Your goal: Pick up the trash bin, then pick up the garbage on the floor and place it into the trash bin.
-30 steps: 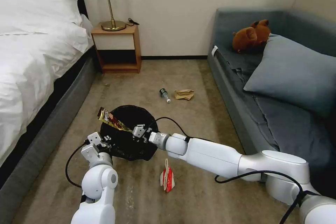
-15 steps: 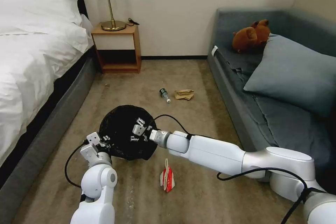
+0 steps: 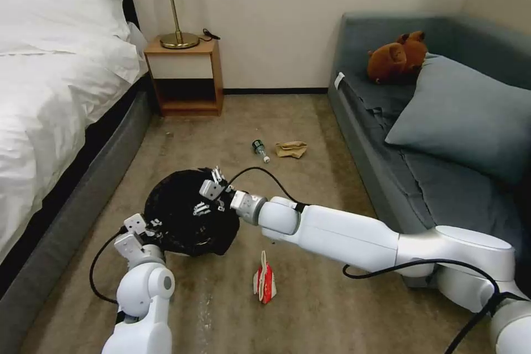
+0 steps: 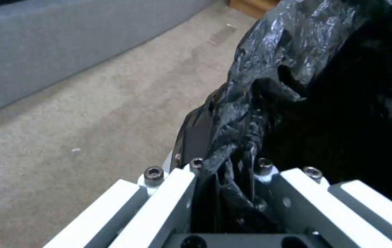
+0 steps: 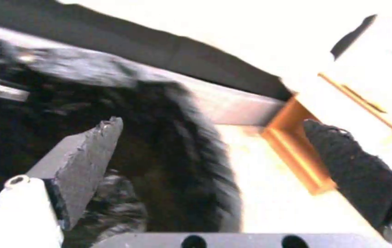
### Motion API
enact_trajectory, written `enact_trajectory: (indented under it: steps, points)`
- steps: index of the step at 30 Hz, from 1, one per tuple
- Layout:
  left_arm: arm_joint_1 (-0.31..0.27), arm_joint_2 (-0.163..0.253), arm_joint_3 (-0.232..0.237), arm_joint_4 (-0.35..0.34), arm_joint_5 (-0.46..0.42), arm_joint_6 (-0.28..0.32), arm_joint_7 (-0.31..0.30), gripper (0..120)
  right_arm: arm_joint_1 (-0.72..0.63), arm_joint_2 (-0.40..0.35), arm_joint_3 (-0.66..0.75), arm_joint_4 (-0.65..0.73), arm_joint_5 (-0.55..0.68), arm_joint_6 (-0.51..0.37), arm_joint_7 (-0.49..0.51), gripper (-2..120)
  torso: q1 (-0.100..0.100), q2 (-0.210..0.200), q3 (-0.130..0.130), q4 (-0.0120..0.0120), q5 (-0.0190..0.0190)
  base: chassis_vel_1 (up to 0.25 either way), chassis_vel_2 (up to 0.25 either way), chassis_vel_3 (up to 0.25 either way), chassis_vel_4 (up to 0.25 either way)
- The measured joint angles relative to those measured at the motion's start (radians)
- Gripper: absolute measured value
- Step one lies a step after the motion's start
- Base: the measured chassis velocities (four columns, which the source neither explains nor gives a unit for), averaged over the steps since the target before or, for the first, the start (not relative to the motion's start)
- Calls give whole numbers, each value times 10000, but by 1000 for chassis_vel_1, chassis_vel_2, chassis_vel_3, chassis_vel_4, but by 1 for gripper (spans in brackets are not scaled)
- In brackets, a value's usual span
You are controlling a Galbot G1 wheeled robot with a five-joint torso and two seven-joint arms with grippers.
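Head view, from my left side across: my left claw (image 3: 145,225) pinches the near rim of the trash bin (image 3: 185,218) through its black bag (image 4: 251,113), the fingers closed on a bunched fold of plastic, so the bin hangs close to me with its mouth up and ready to take litter. My right claw (image 3: 206,198) hovers over that mouth, fingers spread wide and holding nothing, which I judge to be the pose for a drop. Right of the bin and nearer me, the red-and-white packet (image 3: 264,283) lies on the carpet (image 3: 310,188) beneath my right forearm. Farther off toward the wall, well apart from both claws, lie the small bottle (image 3: 260,150) and, just beside it, the crumpled tan paper (image 3: 291,149)
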Motion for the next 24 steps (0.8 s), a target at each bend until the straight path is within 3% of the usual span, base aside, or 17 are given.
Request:
enact_trajectory:
  steps: [6,9,13,15,17,22,24]
  points:
    - [-50,153,-229,-32,-281,10,1,2,-697,-1242,1501,740,-11,-262,146,100,0,0,0,-3,1,0,0,0,0]
    - [-108,199,-264,-29,-312,14,-4,2,-1080,-1518,2085,938,-109,-293,139,100,0,0,0,-2,2,0,0,0,0]
    - [-308,313,-472,168,-315,51,34,2,-2925,-2016,4323,1261,-650,-262,-6,100,0,0,0,-7,3,0,0,0,0]
    - [-341,320,-514,200,-314,57,45,2,-3247,-2017,4711,1263,-802,-227,-72,100,0,0,0,-6,5,0,0,0,0]
    - [-479,335,-550,280,-305,96,120,2,-4478,-1810,6219,1303,-1537,-150,-210,100,0,1,0,-5,0,0,0,0,0]
    - [-543,348,-467,284,-301,113,179,2,-5288,-1329,7152,1300,-2009,-48,-313,100,0,0,0,-6,0,0,0,0,0]
    - [-634,391,-391,255,-293,162,203,2,-6586,-175,8305,1111,-2547,248,-530,100,0,0,0,-3,6,0,0,0,0]
